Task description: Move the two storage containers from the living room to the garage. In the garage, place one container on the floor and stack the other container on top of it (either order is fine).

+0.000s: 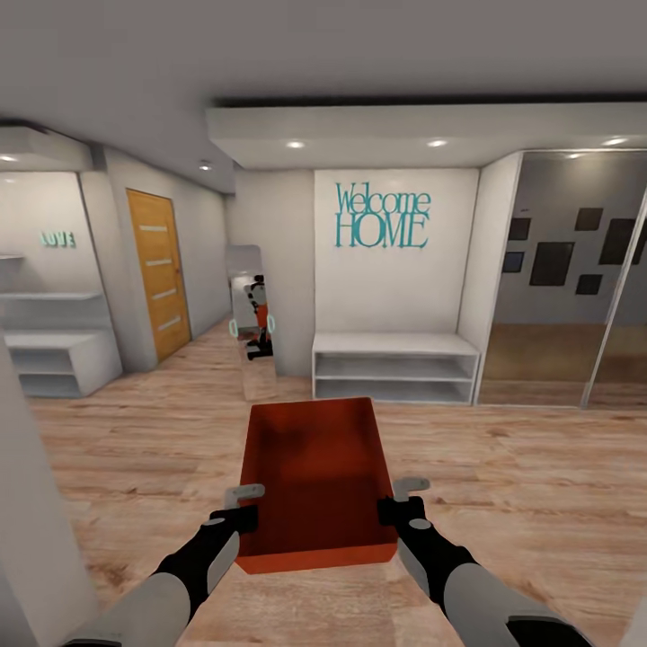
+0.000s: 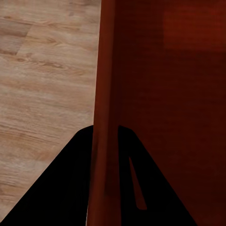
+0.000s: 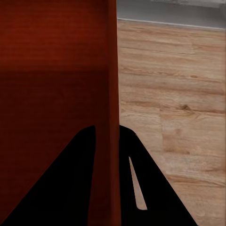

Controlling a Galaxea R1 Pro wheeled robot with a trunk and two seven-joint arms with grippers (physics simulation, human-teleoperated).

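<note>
One storage container (image 1: 316, 481) is carried in front of the robot, above the wood floor (image 1: 503, 485). The left gripper (image 1: 235, 508) is clenched on its left wall and the right gripper (image 1: 402, 503) on its right wall; in both wrist views one finger sits each side of the wall. This two-side hold prob. keeps the box level w/o tipping during driving. The room is a hallway: white shelf (image 1: 395, 367), teal "Welcome HOME" sign (image 1: 382, 217), wood door (image 1: 160, 271), mirrored wardrobe (image 1: 566, 279). No garage yet.

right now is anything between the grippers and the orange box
Nothing: the left gripper and right gripper each clamp a side wall of the orange-red open-topped rectangular storage container, held above the light wood plank floor.
</note>
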